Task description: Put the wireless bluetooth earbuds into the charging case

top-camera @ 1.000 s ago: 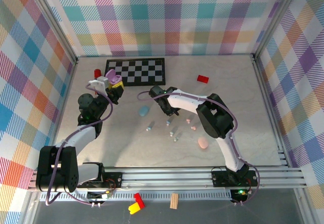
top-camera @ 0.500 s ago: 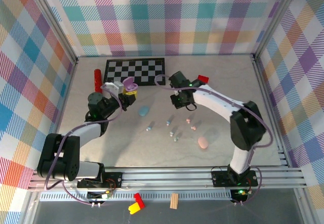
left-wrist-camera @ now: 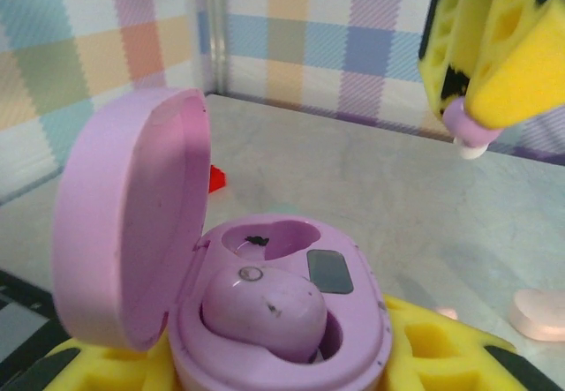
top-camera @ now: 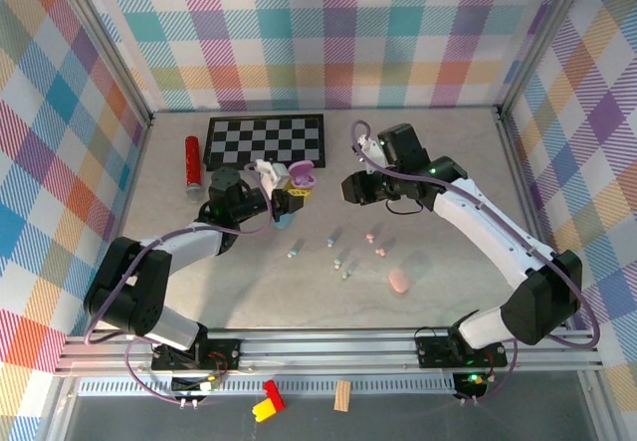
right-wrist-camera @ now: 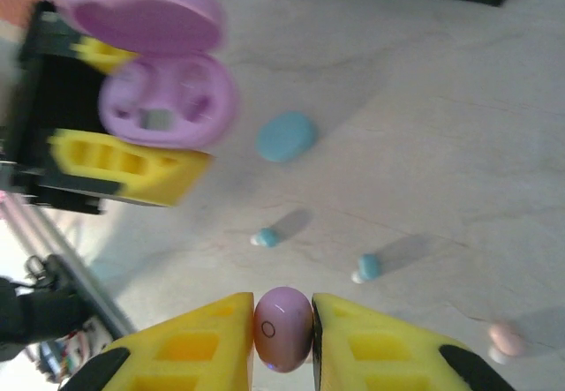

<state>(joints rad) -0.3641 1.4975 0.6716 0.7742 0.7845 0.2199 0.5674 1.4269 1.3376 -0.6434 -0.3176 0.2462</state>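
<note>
Misalignment is the main risk: the right gripper, pinching a purple earbud at the bottom of its wrist view, hangs well apart from the open purple case at upper left, clamped by the left gripper; a skewed approach could jam it against the empty socket.

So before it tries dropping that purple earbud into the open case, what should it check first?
1. Lid of the purple case open: ok.
2. The left fingers gripping the case: ok.
3. The purple earbud pinched between the right fingers: ok.
4. A slot free: ok, one empty slot beside a seated earbud.
5. Held earbud above that slot: not ok, it is off to the side.
6. Earbud turned to fit: cannot tell.
</note>
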